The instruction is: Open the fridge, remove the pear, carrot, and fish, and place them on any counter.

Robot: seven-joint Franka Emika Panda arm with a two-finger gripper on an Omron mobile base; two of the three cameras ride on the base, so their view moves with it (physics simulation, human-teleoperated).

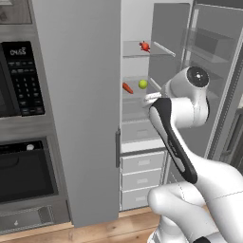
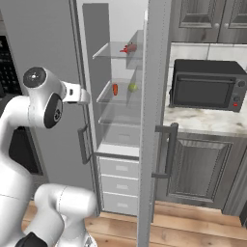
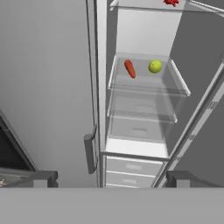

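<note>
Claw (image 3: pixel 111 179): two dark fingertips (image 3: pixel 41 178) set wide apart, nothing between them, aimed into the open compartment ahead. In the left base view the claw is partly hidden behind the wrist.

Fridge (image 3: pixel 52 78): light grey, one door shut to the claw's left with a vertical bar handle (image 3: pixel 90 151); the other door (image 2: pixel 153 120) swung open to the claw's right. White interior, clear shelves, white drawers (image 1: pixel 141 179) at the bottom.

Contents, middle shelf (image 3: pixel 146 83), ahead of and above the claw: carrot (image 3: pixel 130 68), orange-red, lying tilted; pear (image 3: pixel 155 66), yellow-green, just beside it on the claw's right, apart from it. Both well clear of the fingertips.

Contents, upper shelf (image 1: pixel 137 54), farther above: fish (image 1: pixel 144 46), red, ragged outline.

Desk (image 2: pixel 212 119): white veined marble beyond the open door, carrying a dark microwave (image 2: pixel 207 86); dark cabinets below and above.

Room: dark built-in ovens (image 1: pixel 23 142) left of the fridge; wooden floor (image 2: pixel 193 226).

Arm: white, rising from the base, elbow bent, wrist level with the middle shelf.
</note>
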